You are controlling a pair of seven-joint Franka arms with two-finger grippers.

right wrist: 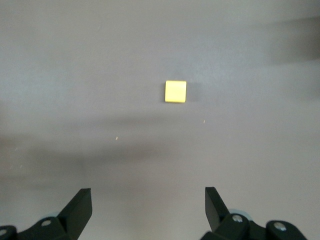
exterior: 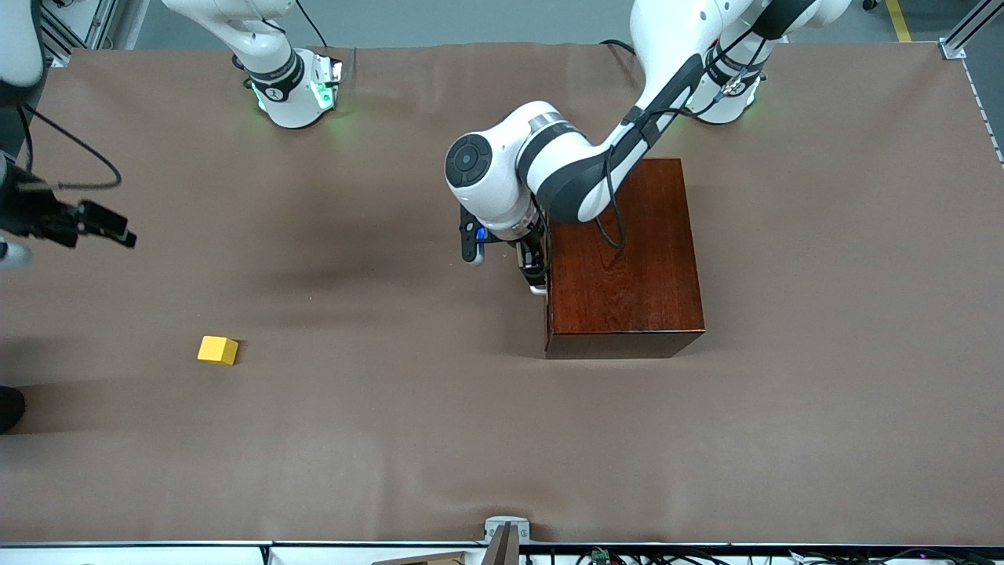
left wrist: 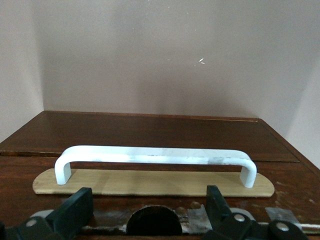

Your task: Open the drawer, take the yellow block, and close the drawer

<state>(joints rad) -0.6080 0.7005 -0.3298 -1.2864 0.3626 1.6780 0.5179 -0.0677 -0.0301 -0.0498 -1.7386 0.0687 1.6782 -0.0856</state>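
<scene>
The yellow block (exterior: 217, 350) lies nearest the front camera, out on the brown table (exterior: 392, 439) toward my right arm's end, well apart from the wooden box (exterior: 623, 259). So the taking is still to be done. My right claw (right wrist: 148, 200) hangs above that end of the table, fingers spread wide and gripping nothing, the block on the cloth below it. This arm is moving.

Farther up, my left claw (left wrist: 150, 207) is at the drawer (left wrist: 150, 170) front, fingers spread, both on the same side of the white handle (left wrist: 155, 156), not clenched on it. The drawer looks pushed in flush. I judge the whole task still remains.
</scene>
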